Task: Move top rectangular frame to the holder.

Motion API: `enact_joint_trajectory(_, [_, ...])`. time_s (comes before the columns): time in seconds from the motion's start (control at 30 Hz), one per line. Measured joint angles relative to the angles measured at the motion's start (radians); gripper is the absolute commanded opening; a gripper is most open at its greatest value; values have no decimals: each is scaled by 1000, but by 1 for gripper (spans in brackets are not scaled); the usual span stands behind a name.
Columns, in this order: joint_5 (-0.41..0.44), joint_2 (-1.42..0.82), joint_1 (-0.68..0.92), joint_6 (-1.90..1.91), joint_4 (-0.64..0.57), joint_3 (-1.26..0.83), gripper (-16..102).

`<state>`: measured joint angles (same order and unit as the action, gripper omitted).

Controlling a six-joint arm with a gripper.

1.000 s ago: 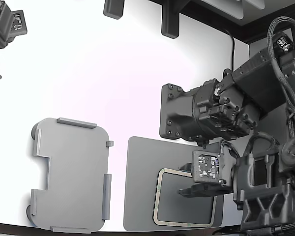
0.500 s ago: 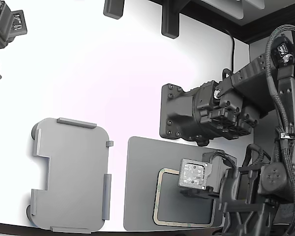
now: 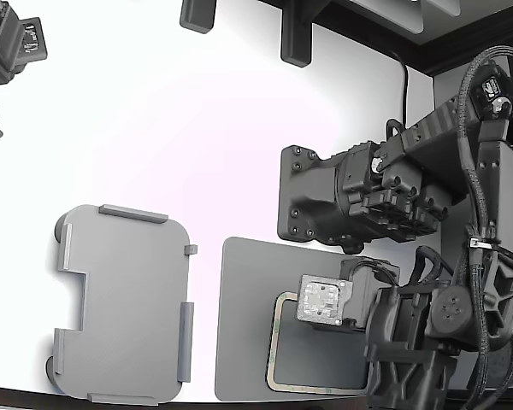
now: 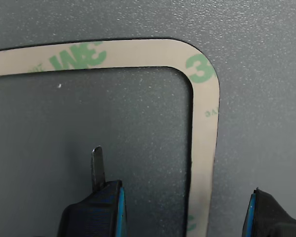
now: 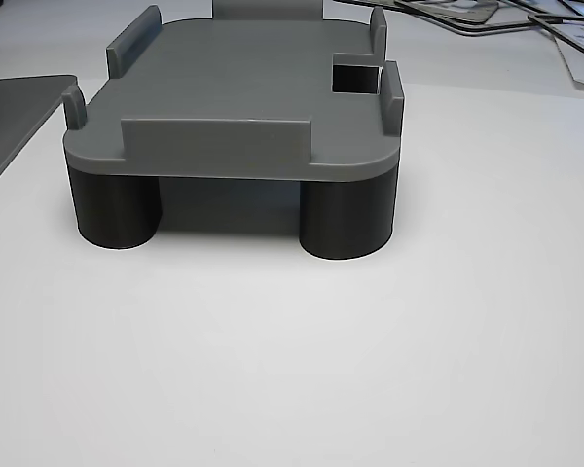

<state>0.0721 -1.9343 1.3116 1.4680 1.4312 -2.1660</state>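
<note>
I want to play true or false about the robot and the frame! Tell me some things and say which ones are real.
1. The tan frame lies on the dark grey mat. True.
2. The frame already sits on the light grey tray. False: the tray has nothing on it, and the frame is on the mat at the exterior view's right.
3. The gripper is open, with one side of the frame between its fingers. True, as the wrist view shows.
4. The frame has red printing on it. False: the printing is green.
5. The tray stands on round dark feet. True.
6. The tray lies flat with no raised edges. False: it has raised tabs along its rim.
</note>
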Motion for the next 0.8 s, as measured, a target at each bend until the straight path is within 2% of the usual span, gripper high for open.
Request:
enact_joint_trajectory(0.57, [-18,-2,2,14,-61,-98,98])
enact_joint_trajectory(0.8, [-20,-9,2,14,-80,-132,83])
